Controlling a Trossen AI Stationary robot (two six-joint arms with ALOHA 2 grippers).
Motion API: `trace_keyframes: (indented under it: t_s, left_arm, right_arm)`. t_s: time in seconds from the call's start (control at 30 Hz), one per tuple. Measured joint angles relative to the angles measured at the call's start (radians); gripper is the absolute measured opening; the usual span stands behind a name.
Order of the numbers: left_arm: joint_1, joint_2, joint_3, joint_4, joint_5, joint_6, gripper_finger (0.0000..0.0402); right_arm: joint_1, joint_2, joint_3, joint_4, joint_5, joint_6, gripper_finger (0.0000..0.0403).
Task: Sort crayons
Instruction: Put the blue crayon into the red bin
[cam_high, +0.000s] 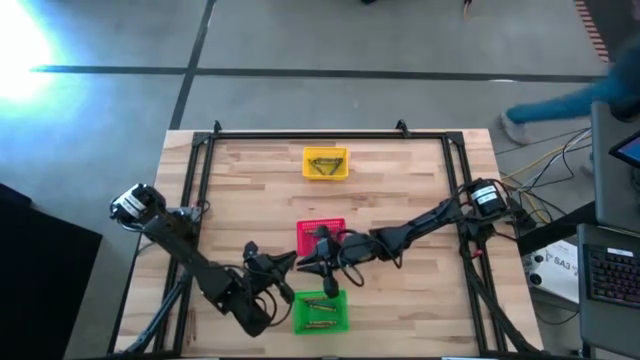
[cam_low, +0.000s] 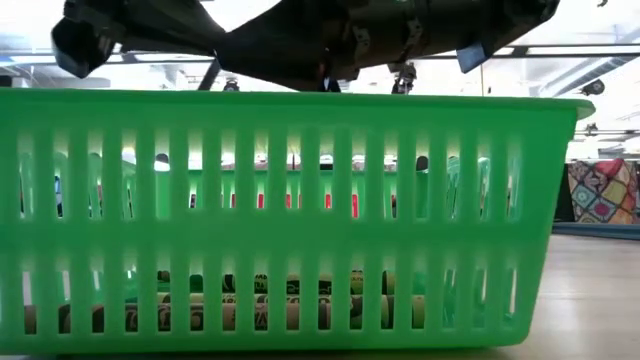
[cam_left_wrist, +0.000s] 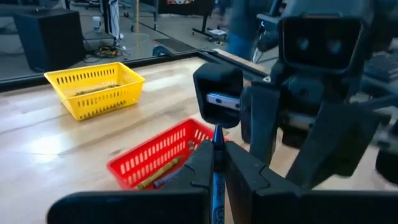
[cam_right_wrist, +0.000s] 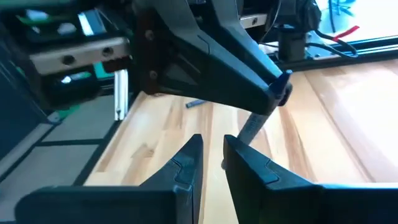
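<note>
two dark jointed arms (cam_high: 200, 265) with black tapered fingers (cam_right_wrist: 186, 162) (silver-capped base joints, looping black cables).

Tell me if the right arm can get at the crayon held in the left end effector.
Probably yes. The left end effector holds the crayon out with one end exposed. The right end effector faces it close by, fingers apart, and nothing sits between them.

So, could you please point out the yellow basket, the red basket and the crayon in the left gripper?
yellow basket (cam_left_wrist: 93, 96): left wrist view, on its slotted side wall.
red basket (cam_left_wrist: 155, 157): left wrist view, on its near wall.
blue crayon (cam_left_wrist: 217, 186): left wrist view, on its shaft between the left gripper's fingers.
</note>
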Motion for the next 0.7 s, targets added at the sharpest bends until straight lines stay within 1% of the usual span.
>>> trace_keyframes:
  t_s: [0.1,0.17,0.3,0.4,0.7]
  left_arm:
    - [0.013,0.0,0.0,0.064,0.006,0.059,0.0002]
    - [0.017,0.0,0.0,0.1,0.007,0.117,0.0002]
    - [0.017,0.0,0.0,0.168,0.007,0.191,0.0002]
    - [0.018,0.0,0.0,0.19,0.007,0.198,0.0002]
    - [0.019,-0.001,0.0,0.252,0.006,0.199,0.0002]
  right_arm:
    - [0.001,-0.001,-0.001,-0.017,0.044,-0.003,0.0057]
    - [-0.001,-0.001,-0.003,-0.019,0.055,-0.009,0.0057]
    - [-0.002,-0.006,-0.004,-0.019,0.036,-0.008,0.0057]
    - [-0.003,-0.008,-0.004,-0.015,0.014,-0.001,0.0057]
    - [-0.007,-0.01,-0.004,0.0,0.013,0.0,0.0057]
